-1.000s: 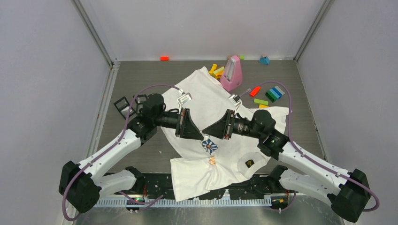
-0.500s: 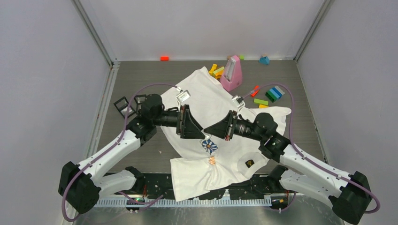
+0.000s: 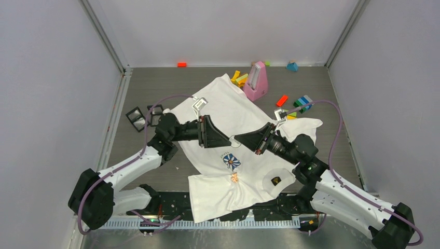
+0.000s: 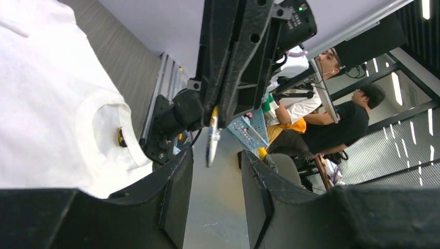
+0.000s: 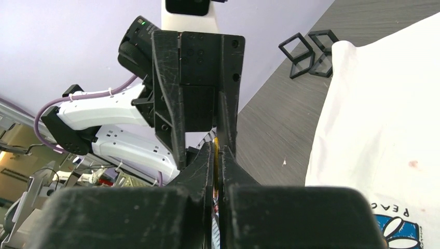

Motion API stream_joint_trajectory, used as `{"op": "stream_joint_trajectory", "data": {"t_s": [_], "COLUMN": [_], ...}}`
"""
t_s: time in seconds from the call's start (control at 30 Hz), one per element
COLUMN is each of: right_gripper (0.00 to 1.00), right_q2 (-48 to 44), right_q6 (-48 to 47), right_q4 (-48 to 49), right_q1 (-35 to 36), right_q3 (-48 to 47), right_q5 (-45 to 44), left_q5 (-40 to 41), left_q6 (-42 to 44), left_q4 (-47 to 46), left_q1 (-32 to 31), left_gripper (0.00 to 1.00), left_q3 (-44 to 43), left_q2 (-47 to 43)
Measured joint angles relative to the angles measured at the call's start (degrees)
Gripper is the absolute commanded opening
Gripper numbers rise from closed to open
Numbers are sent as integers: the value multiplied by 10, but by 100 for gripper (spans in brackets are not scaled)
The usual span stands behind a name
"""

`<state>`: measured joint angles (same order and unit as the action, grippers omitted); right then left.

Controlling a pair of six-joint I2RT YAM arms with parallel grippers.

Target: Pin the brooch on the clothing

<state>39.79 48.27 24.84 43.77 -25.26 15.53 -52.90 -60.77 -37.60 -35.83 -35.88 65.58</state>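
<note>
**Count.** Two arms, two pincers, one shirt, one brooch.

**Pincers.** The left pincer and right pincer meet tip to tip above the shirt.
- The right pincer is closed tight on the brooch — a thin gold-and-silver sliver projecting from its tips.
- The left pincer stands partly open. The brooch sits in the gap between its fingers, touching neither as far as the left wrist view shows.

**Shirt.** It lies spread on the table beneath both pincers. Its near hem reaches over the rail at the arm bases.
- One daisy print lies just nearer the bases than the tips.
- One black label lies nearer still, to the right.

**Other things.**
- Two black frames sit left of the left pincer, beside the shirt's edge.
- One pink object stands beyond the pincers at the shirt's far edge.
- Coloured blocks lie beyond and right of the right pincer, too clustered to count.

**Open room.** There is bare table left of the left arm up to the side wall, and a strip along the far wall. The right side is narrower, taken up by a sleeve and the blocks.

**Change over the last second.** The tips have moved from just over the daisy to farther from the bases, uncovering the print and its lettering. The right elbow has swung out rightward — the shirt lies as before.
</note>
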Motion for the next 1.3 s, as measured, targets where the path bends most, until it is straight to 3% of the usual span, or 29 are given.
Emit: {"op": "stream_joint_trajectory", "data": {"t_s": [0.13,0.33,0.47,0.6,0.7,0.93,1.0,1.23,1.3], "right_gripper": [1,1,1,1,1,1,6,52,60], "right_q2": [6,11,11,11,10,6,6,-10,-17], "right_q6": [0,2,3,3,4,6,6,-2,-8], "right_q4": [12,30,32,35,36,34,28,-5,-24], "right_q1": [0,0,0,0,0,0,0,0,0], "right_q3": [0,0,0,0,1,5,5,1,-7], "right_q5": [-9,-12,-15,-18,-20,-23,-23,-30,-31], "left_q5": [10,18,19,20,24,24,21,-29,-45], "left_q6": [-18,-24,-28,-32,-33,-27,-13,131,170], "left_q4": [-37,-51,-56,-59,-59,-56,-37,197,249], "left_q1": [-8,-10,-13,-13,-13,-14,-14,-12,-8], "left_gripper": [29,31,26,15,1,0,0,0,0], "left_q3": [0,1,1,2,4,5,1,-113,-146], "left_q2": [1,7,8,12,14,15,14,14,15]}}
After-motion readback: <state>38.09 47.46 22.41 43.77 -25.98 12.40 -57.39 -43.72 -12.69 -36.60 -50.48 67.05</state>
